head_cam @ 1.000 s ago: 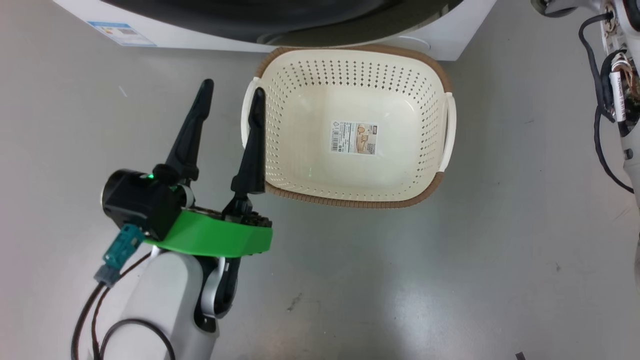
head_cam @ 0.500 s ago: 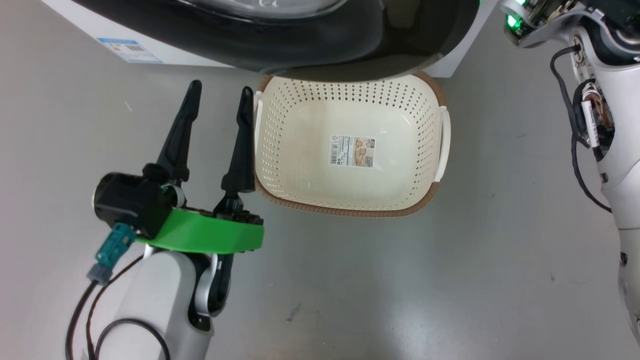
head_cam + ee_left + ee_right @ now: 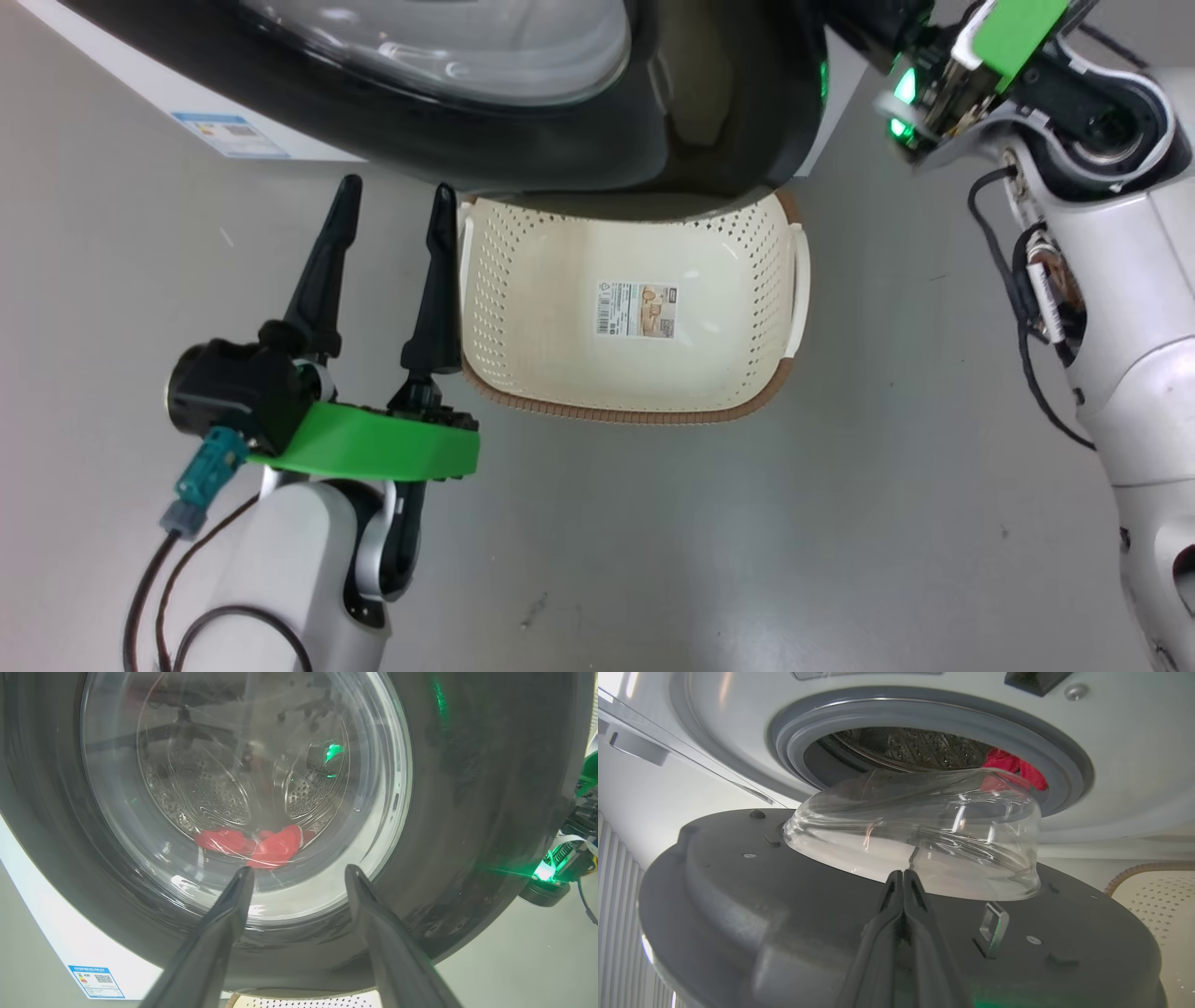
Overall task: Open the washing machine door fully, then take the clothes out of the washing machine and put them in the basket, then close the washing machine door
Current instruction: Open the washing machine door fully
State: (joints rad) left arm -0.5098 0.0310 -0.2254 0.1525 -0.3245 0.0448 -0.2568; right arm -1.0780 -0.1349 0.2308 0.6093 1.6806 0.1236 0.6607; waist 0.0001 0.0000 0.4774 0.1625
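Observation:
The washing machine door [image 3: 709, 112] stands partly swung out over the basket's far edge, its glass bowl [image 3: 439, 47] at the top. The cream basket [image 3: 616, 413] sits on the floor below it, holding nothing. My left gripper [image 3: 397, 191] is open, just left of the basket; its fingers [image 3: 224, 924] face the door's outer side. Red clothes [image 3: 261, 842] show through the glass. My right gripper [image 3: 903, 873] is shut on nothing, tips at the door's inner face [image 3: 784, 896] by the bowl's base. Behind it are the washing machine [image 3: 1111, 742] and clothes [image 3: 1013, 765] in the drum.
Grey floor surrounds the basket, with free room in front and to the right. My right arm's wrist [image 3: 943, 75] and cabled forearm [image 3: 1120, 308] stand at the right edge. The door's latch hook [image 3: 994, 924] sticks out of its inner face.
The head camera has tilted, so the whole picture shifted down. The door has come further out over the basket's far rim. My right wrist has entered at the upper right.

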